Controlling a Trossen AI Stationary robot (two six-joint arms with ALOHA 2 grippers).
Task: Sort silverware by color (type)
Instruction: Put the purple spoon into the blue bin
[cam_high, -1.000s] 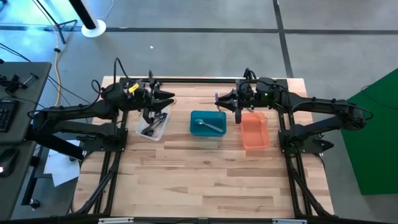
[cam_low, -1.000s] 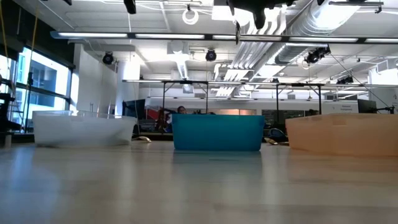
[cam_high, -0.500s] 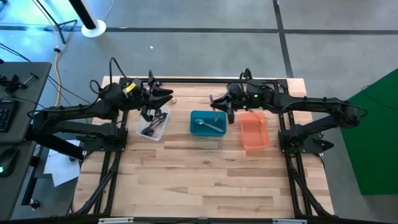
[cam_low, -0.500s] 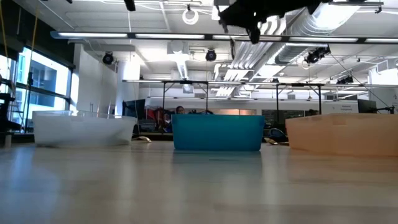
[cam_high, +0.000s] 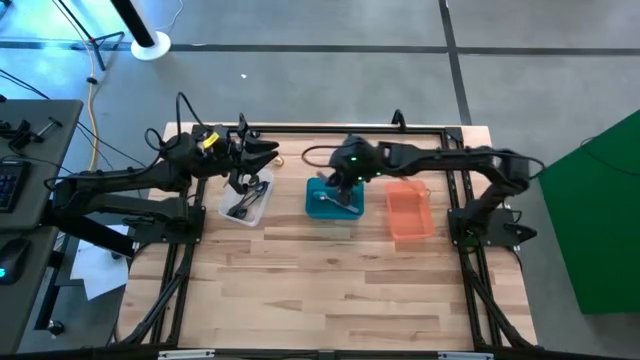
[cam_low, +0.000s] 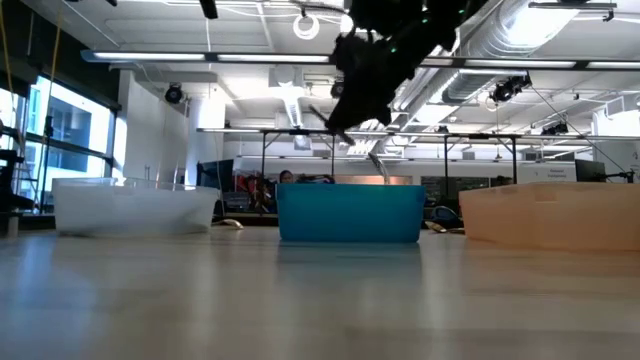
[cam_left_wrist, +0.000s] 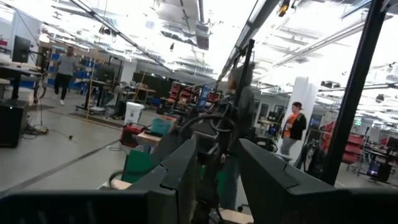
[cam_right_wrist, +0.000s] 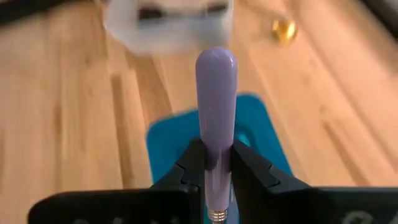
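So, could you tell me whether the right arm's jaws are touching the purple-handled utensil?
Touching. In the right wrist view the right gripper has its jaws pressed against both sides of the purple handle, above the teal bin.

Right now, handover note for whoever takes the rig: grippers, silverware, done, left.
Right gripper: shut on a purple-handled utensil, held above the teal bin.
Left gripper: hovering over the clear bin; jaws part open, nothing visibly held.
Done: one silver utensil lies in the teal bin; several dark utensils in the clear bin.
Orange bin: looks empty.
Left: release the purple-handled piece, probably into the teal bin; a small gold object sits on the table beyond the bins.
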